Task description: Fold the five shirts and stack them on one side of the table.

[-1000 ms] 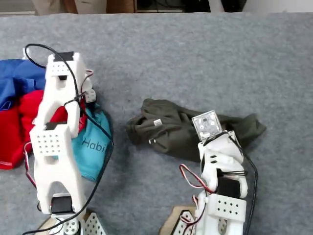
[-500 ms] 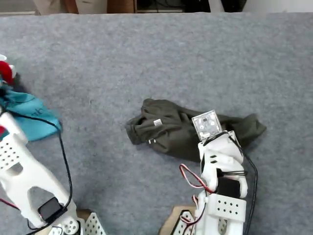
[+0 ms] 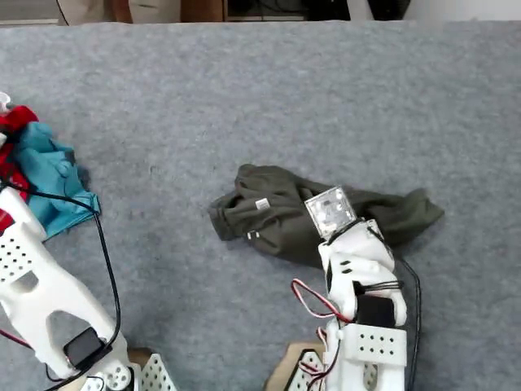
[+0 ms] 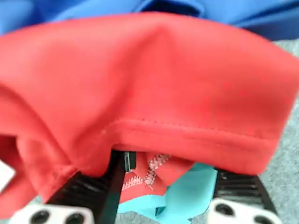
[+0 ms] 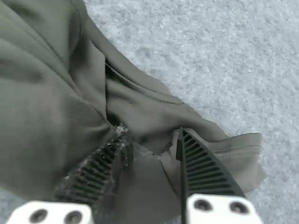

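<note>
A crumpled olive shirt (image 3: 273, 213) lies mid-table. My right gripper (image 5: 152, 135) rests on its nearer right part, open, with a fold of the olive shirt (image 5: 56, 93) between its fingers (image 5: 201, 168). At the table's left edge a teal shirt (image 3: 47, 175) is bunched against a red shirt (image 3: 15, 120). My left gripper (image 4: 166, 173) is there, with the red shirt (image 4: 149, 79) draped over it and the teal shirt (image 4: 187, 196) showing between its open fingers along with a red seam. A blue shirt (image 4: 93, 9) lies beyond the red one.
The left arm (image 3: 41, 293) and its black cable (image 3: 106, 269) stand at the near left, the right arm's body (image 3: 362, 277) at the near right. Grey carpet-like table cover (image 3: 285, 90) stretches bare across the far half.
The left arm swung off the pile to the table's left edge, taking the teal shirt and the red one with it. The right arm shifted slightly left over the olive shirt.
</note>
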Robot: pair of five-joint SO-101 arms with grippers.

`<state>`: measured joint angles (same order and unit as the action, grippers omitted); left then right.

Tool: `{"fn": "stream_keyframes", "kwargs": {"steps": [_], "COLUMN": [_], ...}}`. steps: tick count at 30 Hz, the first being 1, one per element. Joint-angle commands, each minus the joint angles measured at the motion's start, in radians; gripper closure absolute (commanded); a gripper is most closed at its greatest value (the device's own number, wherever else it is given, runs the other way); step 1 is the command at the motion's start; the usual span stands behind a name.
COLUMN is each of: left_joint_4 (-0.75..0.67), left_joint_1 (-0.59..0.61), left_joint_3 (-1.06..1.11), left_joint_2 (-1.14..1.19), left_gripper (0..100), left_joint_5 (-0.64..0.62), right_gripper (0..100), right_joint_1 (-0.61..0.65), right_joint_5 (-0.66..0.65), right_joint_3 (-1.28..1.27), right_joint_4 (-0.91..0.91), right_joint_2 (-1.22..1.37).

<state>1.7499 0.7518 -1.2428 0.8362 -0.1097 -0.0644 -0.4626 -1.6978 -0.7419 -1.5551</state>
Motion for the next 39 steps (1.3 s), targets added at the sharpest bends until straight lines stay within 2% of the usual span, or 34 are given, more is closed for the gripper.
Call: {"fn": "stream_keyframes", "kwargs": {"steps": [1,5,10,15,17,21,28,34,39], "left_joint_4": [0.008,-0.038,-0.252,-0.381,-0.390,-0.315,-0.170,-0.137,0.015], "left_joint_1": [0.044,0.149,0.292,0.315,0.307,0.247,0.101,0.101,0.084], "left_joint_3": [-0.137,-0.279,-0.281,-0.244,-0.244,-0.252,-0.253,-0.253,-0.416], "left_joint_2": [-0.107,-0.088,0.042,0.252,0.335,0.470,0.591,0.596,0.599], "left_gripper": [72,72,72,72,72,74,91,95,95], "left_joint_5": [0.002,-0.012,-0.104,-0.097,-0.051,0.101,0.390,0.491,0.479], "right_gripper": [83.5,83.5,83.5,83.5,83.5,83.5,83.5,83.5,83.3], "right_joint_1": [0.008,0.005,0.010,0.004,-0.007,-0.096,-0.255,-0.357,-0.294], "right_joint_5": [-0.005,-0.005,-0.005,-0.003,-0.003,0.000,0.000,0.000,-0.006], "right_joint_3": [0.013,0.028,0.028,0.047,0.053,0.116,0.309,0.387,0.282], "right_joint_4": [-0.012,-0.075,-0.109,-0.110,-0.110,-0.147,-0.267,-0.290,-0.281], "right_joint_2": [-0.015,-0.015,-0.015,-0.015,-0.013,-0.015,-0.015,-0.015,-0.015]}}
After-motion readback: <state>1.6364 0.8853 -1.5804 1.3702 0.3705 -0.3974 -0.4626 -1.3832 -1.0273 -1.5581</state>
